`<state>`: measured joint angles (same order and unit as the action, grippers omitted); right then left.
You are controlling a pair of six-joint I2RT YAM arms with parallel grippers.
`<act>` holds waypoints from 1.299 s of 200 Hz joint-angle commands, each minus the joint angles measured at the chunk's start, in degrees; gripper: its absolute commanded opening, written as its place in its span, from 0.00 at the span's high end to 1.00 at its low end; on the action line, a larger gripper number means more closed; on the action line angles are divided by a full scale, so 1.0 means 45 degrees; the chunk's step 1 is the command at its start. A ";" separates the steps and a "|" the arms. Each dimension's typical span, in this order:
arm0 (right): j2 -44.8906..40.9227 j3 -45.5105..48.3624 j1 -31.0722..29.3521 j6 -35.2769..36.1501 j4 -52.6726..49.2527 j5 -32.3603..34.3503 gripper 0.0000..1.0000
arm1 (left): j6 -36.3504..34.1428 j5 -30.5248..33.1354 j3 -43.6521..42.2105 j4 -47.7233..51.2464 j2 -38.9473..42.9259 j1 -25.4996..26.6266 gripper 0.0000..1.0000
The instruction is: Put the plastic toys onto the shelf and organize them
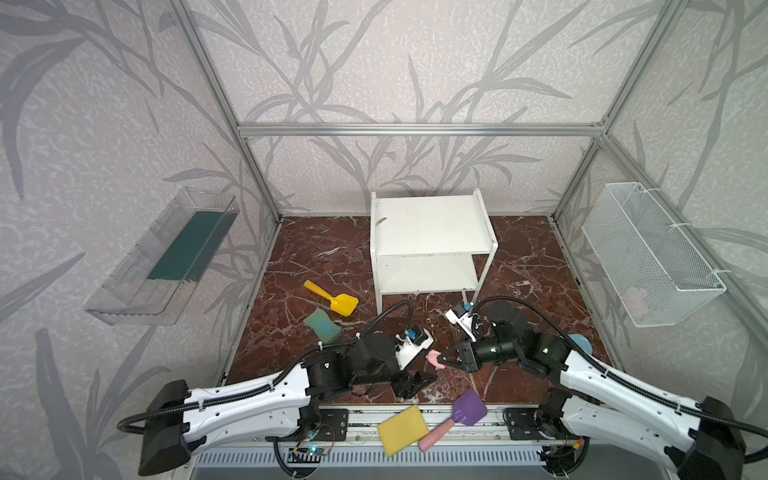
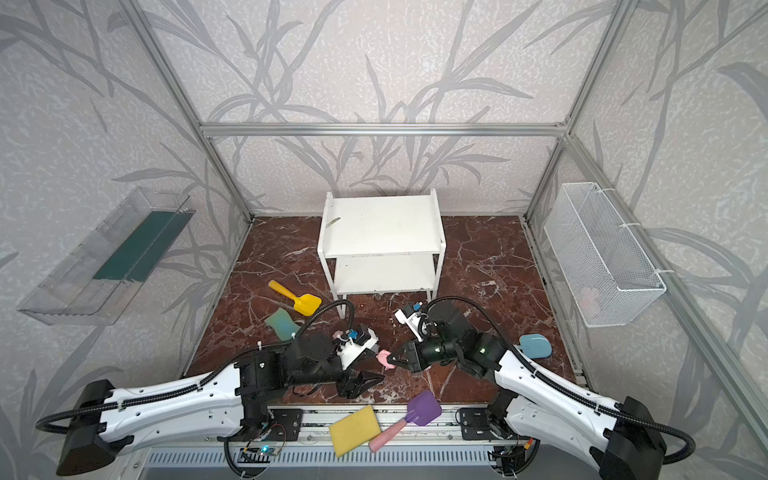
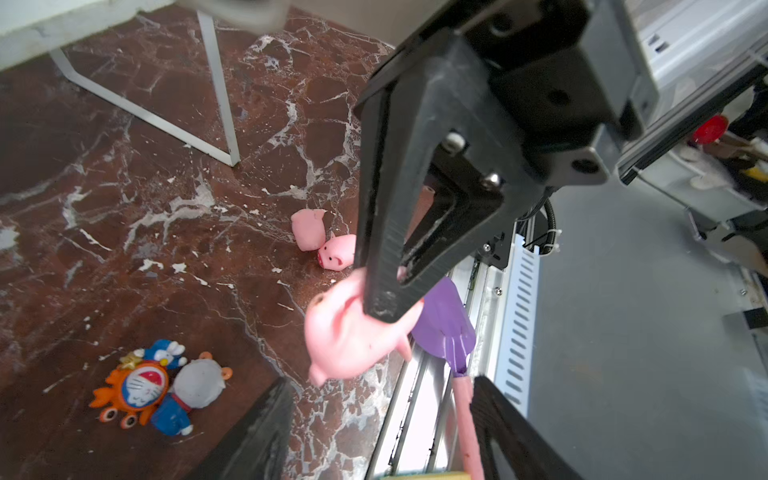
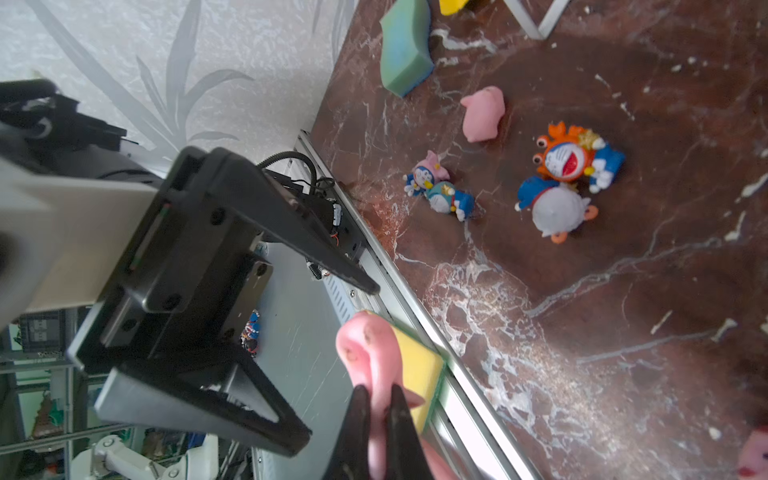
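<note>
Pink pig (image 1: pixel 433 358) hangs mid-air at lower centre of frame in both top views, low over marble floor (image 1: pixel 324 257) and well short of shelf (image 1: pixel 428 232), which sits centre frame w/ both boards bare. R gripper (image 3: pixel 384 305) is clamped narrow on it. R wrist view shows the pinch takes only the pig's rear end, body sticking out. L gripper (image 4: pixel 340 365) has jaws wide w/ nothing in them, mouth facing pig, not touching; looks like handover setup. Risks: w/ so thin a pinch, pig twists or slips if an L jaw nudges it. If R lets go before L bites, it drops by front rail near yellow sponge (image 4: pixel 419 365). Top views hide most other toys under the arms. L wrist view shows 2 pigs (image 3: pixel 338 251) on floor, R wrist view 4 figurines (image 4: pixel 565 156). Only top views show both shelf boards.
</note>
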<state>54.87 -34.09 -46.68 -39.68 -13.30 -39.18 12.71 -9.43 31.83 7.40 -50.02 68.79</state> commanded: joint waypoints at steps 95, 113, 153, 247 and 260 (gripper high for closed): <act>0.1448 -0.1635 0.0724 -0.0325 -0.4559 -0.2013 0.99 | -0.7244 0.4555 -0.1585 -0.3178 -0.0503 0.2490 0.18; 0.1553 -0.1630 0.0724 -0.0187 -0.4598 -0.1991 0.99 | -0.7609 0.4589 -0.1528 -0.3659 -0.0870 0.2583 0.23; 0.1672 -0.1507 0.0724 -0.0282 -0.4344 -0.2105 0.98 | -0.8117 0.4292 -0.1081 -0.3919 -0.1887 0.2759 0.40; 0.1771 -0.1179 0.0708 -0.0999 -0.3474 -0.2408 0.95 | -0.8388 0.3969 -0.1175 -0.4705 -0.2360 0.2798 0.96; 0.1791 -0.1171 0.0707 -0.1046 -0.3396 -0.2409 0.92 | -0.8372 0.3770 -0.1249 -0.4805 -0.2361 0.2801 1.00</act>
<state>62.48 -39.62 -43.40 -43.59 -31.09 -48.03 -23.77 9.45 25.36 -11.05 -60.36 81.14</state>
